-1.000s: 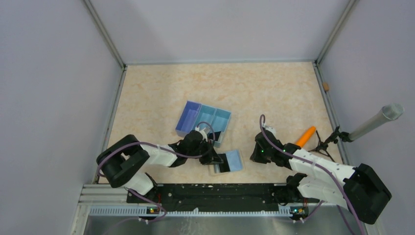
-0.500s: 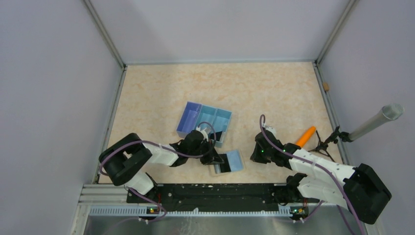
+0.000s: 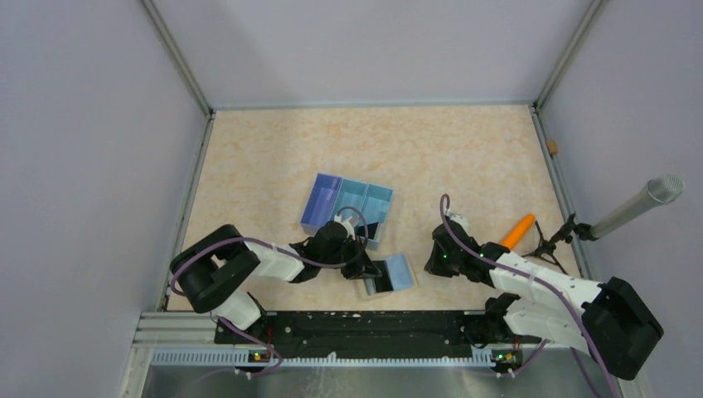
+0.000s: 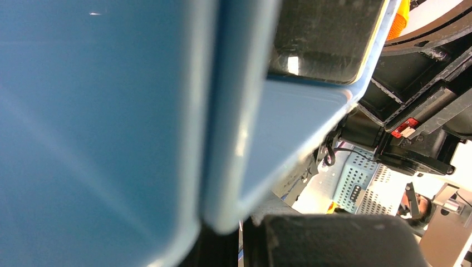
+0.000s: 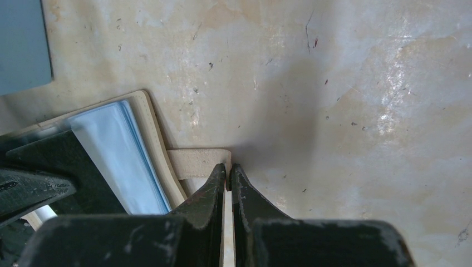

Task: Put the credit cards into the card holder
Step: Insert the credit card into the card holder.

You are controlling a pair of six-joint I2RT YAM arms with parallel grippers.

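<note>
The right pincer (image 5: pixel 229 173) is narrow, its two black fingers almost together. Their tips meet the end of a short beige tab (image 5: pixel 195 163) of the flat beige card holder (image 5: pixel 155 129), which lies on the marbled cream surface (image 5: pixel 345 111) just left of this pincer. I cannot tell if the tab is truly pinched. Thin light-blue plastic sleeves lie in the open card holder.

The left pincer (image 3: pixel 365 267) is closed and rests at the far-left side of the card holder, opposite the right pincer. Whether it grips anything I cannot tell, since blurred blue fills its own view. The blue plastic tray with three compartments (image 3: pixel 319 199) lies just beyond the left pincer.
</note>
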